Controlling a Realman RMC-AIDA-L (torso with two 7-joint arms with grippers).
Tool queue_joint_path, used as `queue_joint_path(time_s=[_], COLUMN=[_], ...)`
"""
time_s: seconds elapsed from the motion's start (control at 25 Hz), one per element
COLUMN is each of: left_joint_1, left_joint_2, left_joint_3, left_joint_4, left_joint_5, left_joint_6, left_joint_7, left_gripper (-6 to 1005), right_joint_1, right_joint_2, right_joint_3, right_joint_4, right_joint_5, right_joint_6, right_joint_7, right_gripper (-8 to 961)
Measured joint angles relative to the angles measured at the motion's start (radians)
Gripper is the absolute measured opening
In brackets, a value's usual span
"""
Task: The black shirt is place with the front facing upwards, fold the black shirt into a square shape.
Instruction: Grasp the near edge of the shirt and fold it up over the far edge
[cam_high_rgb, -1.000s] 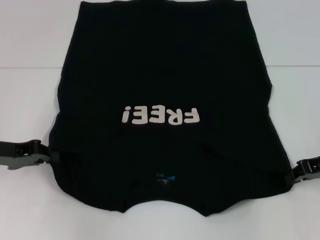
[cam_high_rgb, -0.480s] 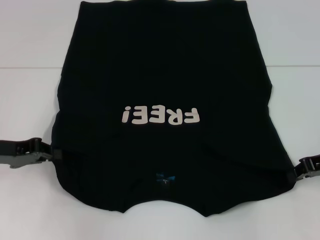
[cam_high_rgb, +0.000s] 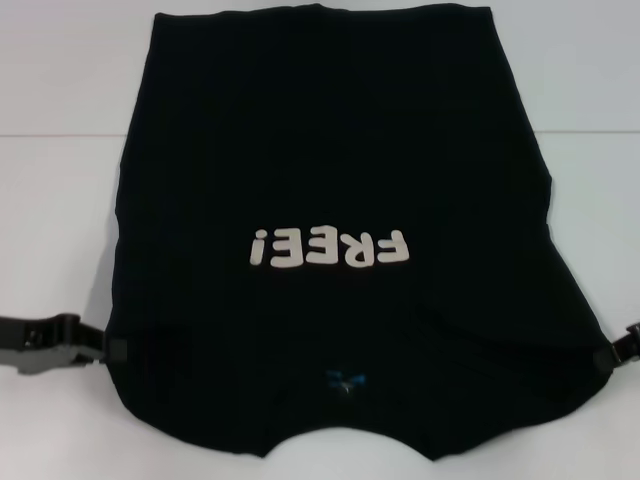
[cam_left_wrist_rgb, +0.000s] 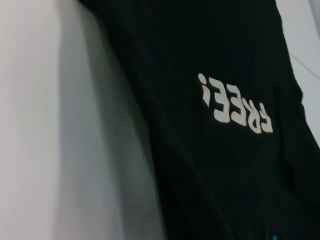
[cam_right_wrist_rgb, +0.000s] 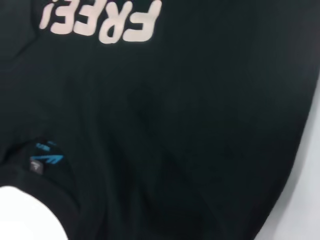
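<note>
Large plain black short-sleeved cloth T-shirt (cam_high_rgb: 330, 180) lies flat on the white bench (cam_high_rgb: 60, 220), front up, filling the middle of the head view. Off-white "FREE!" lettering (cam_high_rgb: 330, 247) reads upside down, just below centre. Small blue neck label (cam_high_rgb: 347, 380) at 6 o'clock, collar toward the robot, hem at 12 o'clock. Left gripper (cam_high_rgb: 108, 346) at 8 o'clock, clamped on the shirt's left edge near the shoulder. Right gripper (cam_high_rgb: 603, 357) at 4 o'clock, pinching the right edge at matching height. Left wrist view: lettering (cam_left_wrist_rgb: 235, 105), bare bench beside the cloth. Right wrist view: lettering (cam_right_wrist_rgb: 102, 22), label (cam_right_wrist_rgb: 46, 159).
</note>
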Motion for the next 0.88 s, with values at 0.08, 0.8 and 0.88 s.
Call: queue_joint_path(time_s=[0.08, 0.8, 0.88], left_joint_1=[0.007, -0.002, -0.003], left_joint_2=[0.007, 0.023, 0.022], left_joint_3=[0.0, 0.051, 0.047], left_joint_4=[-0.001, -0.073, -0.074], left_joint_5=[0.002, 0.138, 0.138], left_joint_6=[0.038, 0.333, 0.324], left_joint_7=[0.001, 0.075, 0.075], left_gripper=[49, 49, 49], right_joint_1=[-0.008, -0.081, -0.081], right_joint_2=[-0.005, 0.009, 0.01], right_joint_3=[0.008, 0.021, 0.03], right_joint_4=[-0.003, 0.018, 0.032], right_joint_5=[-0.001, -0.029, -0.027], right_joint_6=[-0.034, -0.241, -0.233], right_joint_7=[-0.022, -0.197, -0.198], right_gripper=[47, 49, 49])
